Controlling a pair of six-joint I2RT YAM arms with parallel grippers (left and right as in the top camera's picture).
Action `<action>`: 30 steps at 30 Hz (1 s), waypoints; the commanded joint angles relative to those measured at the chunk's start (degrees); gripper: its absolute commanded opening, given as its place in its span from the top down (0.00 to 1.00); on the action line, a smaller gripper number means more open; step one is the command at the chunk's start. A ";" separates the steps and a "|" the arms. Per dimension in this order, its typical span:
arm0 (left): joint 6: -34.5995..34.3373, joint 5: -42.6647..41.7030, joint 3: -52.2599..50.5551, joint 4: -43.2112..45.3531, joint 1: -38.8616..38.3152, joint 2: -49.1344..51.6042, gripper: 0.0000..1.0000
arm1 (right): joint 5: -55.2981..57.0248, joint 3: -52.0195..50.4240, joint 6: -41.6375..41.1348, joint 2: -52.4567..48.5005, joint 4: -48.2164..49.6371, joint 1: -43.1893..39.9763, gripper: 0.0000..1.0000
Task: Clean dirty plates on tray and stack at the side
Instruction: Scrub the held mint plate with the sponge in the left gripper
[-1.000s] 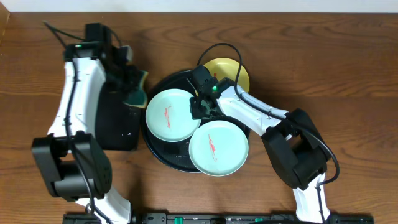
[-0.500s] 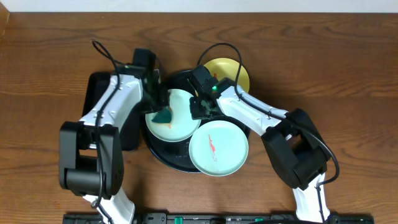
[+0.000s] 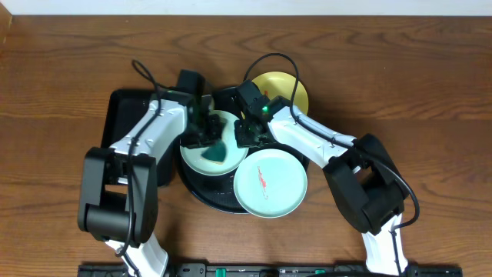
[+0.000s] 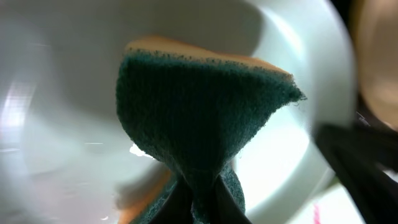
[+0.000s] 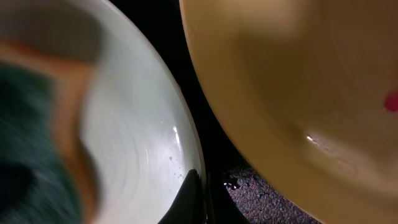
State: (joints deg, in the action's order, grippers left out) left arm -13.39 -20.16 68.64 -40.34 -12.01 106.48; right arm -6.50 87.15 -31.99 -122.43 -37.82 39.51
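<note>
Table (image 3: 61,61): dark brown wood grain, low satin sheen. Tray (image 3: 201,194): black, glossy; the right wrist view shows fine speckle on its floor. Rectangular tray (image 3: 124,108): black, duller than the round one. Mint plate (image 4: 56,93) and yellow plate (image 5: 280,74): smooth, glossy, glaze-like, bright highlights. Sponge (image 4: 199,112): green face rough, fibrous, matt; tan backing foam-like. Arm shells (image 3: 304,138): smooth white plastic, black joints.
</note>
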 commanded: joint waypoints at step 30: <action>9.11 -4.68 -0.92 -2.43 -0.74 0.68 0.93 | -1.49 0.13 1.18 -2.10 0.13 0.98 0.99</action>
State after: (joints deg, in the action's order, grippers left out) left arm -9.65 -14.41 68.55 -43.42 -12.05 106.39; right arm -7.90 87.31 -31.59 -122.76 -37.26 39.83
